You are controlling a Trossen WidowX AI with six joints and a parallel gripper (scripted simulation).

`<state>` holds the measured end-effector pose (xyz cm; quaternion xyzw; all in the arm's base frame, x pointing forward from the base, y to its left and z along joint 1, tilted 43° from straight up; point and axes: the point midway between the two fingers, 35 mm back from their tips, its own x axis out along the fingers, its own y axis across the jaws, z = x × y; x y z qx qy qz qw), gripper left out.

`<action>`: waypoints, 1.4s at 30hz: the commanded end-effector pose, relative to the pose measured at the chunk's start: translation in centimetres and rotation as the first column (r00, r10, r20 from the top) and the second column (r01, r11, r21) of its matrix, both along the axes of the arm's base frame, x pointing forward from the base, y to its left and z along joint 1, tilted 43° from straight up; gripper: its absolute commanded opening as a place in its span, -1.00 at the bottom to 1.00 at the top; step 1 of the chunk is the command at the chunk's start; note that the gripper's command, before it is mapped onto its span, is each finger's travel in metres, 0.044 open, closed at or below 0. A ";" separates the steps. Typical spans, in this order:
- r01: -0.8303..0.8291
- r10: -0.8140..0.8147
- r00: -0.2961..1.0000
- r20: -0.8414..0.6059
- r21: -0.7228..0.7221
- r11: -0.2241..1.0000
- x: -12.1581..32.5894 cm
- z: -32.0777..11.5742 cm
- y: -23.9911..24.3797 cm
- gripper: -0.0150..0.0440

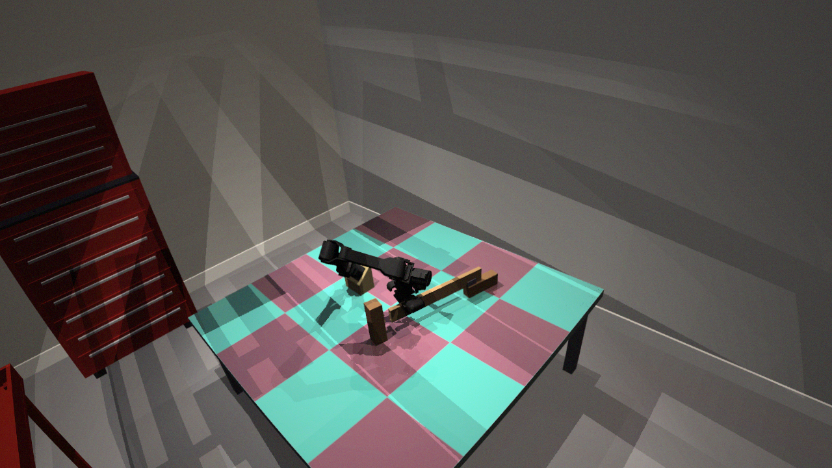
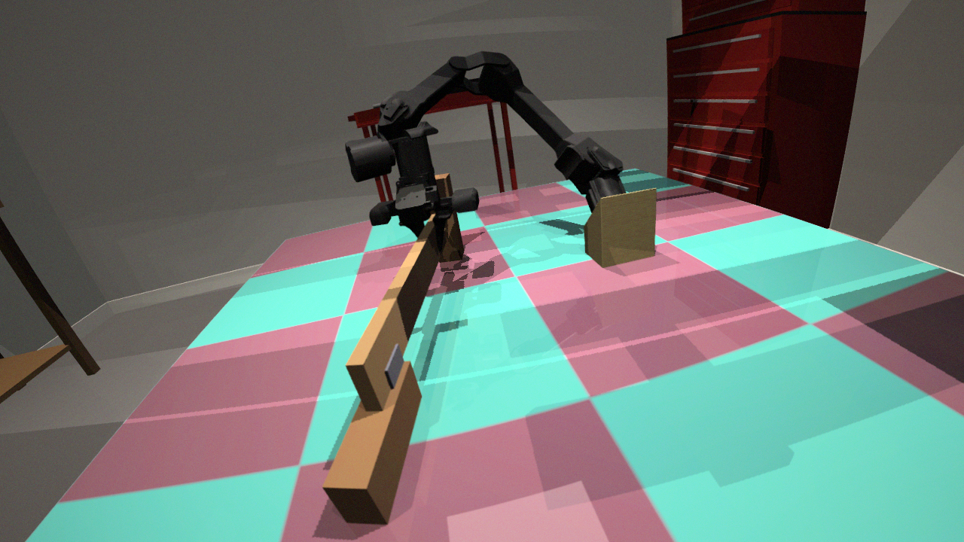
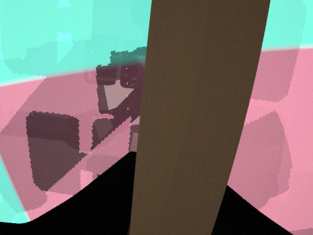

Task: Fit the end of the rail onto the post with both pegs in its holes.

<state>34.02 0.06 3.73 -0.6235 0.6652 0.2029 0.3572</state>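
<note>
The long wooden rail (image 1: 450, 286) (image 2: 384, 323) (image 3: 199, 98) has its far end in the bracket (image 2: 394, 366) on the low footboard block (image 1: 483, 284) (image 2: 373, 464). My gripper (image 1: 414, 303) (image 2: 433, 232) (image 3: 161, 164) is shut on the rail near its near end, with a finger on each side. The near end is held above the table, roughly level by eye. The upright wooden post (image 1: 377, 324) (image 2: 453, 245) stands just beyond that end, with a small gap visible in the top view. The pegs and the holes cannot be made out in any view.
A wooden block with a sloped side (image 1: 360, 281) (image 2: 626, 229) stands on the checkered table (image 1: 454, 372) (image 2: 674, 283) near the arm's base. The arm arches over the table between it and the rail. A red drawer cabinet (image 1: 110, 261) (image 2: 714, 114) stands beyond the table.
</note>
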 end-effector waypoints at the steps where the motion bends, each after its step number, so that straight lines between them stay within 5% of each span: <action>1: -0.002 0.002 1.000 0.001 0.005 1.000 0.0 0.0 0.2 -0.49; 42: -0.002 0.002 1.000 0.001 0.004 1.000 -0.2 0.6 -0.4 -0.49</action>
